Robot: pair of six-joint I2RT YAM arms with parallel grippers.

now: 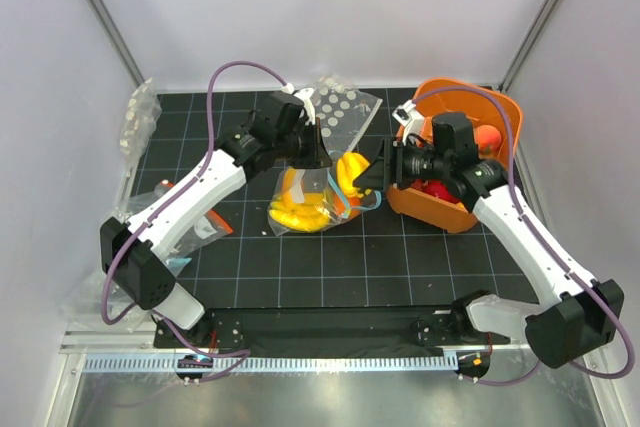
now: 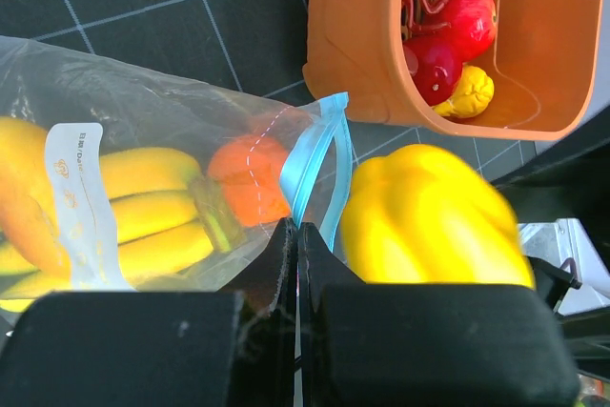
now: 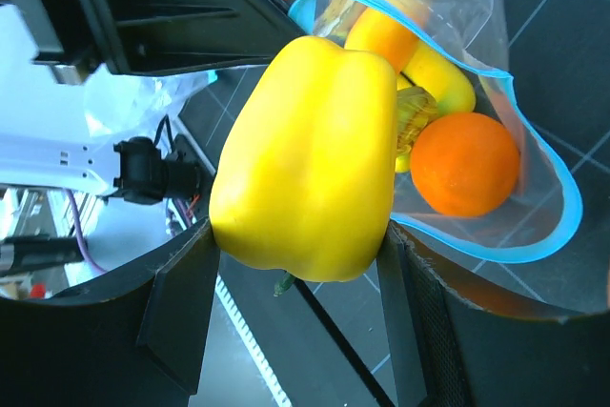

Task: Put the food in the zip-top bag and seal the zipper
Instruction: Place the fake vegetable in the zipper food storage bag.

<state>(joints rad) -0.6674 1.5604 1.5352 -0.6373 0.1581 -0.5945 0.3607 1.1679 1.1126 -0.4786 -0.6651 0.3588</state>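
Step in hand: loading the food; sealing has not begun.
Left gripper [image 2: 295, 235]: jaws pressed together on the film of the clear, crinkly zip-top bag [image 2: 143, 92] just under its mouth, apparently lifting that edge.
Right gripper [image 3: 300, 235]: jaws spread wide around a yellow bell-pepper-shaped toy [image 3: 305, 159], with a finger against each side.
Pepper toy position: in the air just beside the bag's mouth, seemingly not yet past the rim.
Zipper: the light-blue zip strip [image 2: 307, 154] gapes in an open loop, unsealed.
Already inside: a yellow banana bunch [image 2: 152, 221], a small round orange [image 3: 464, 164] near the mouth, and a yellow-orange piece [image 3: 381, 35] deeper in.
Bag location: on the black gridded mat [image 1: 330, 267] between the arms, near the orange plastic basket [image 2: 353, 35], which holds red apples [image 2: 467, 16].
Next move calls for: steering the pepper toy through the loop past the orange while the left gripper holds the lip. The opening looks clearly wider than the toy, but it probably needs to enter deep enough to clear the strip.
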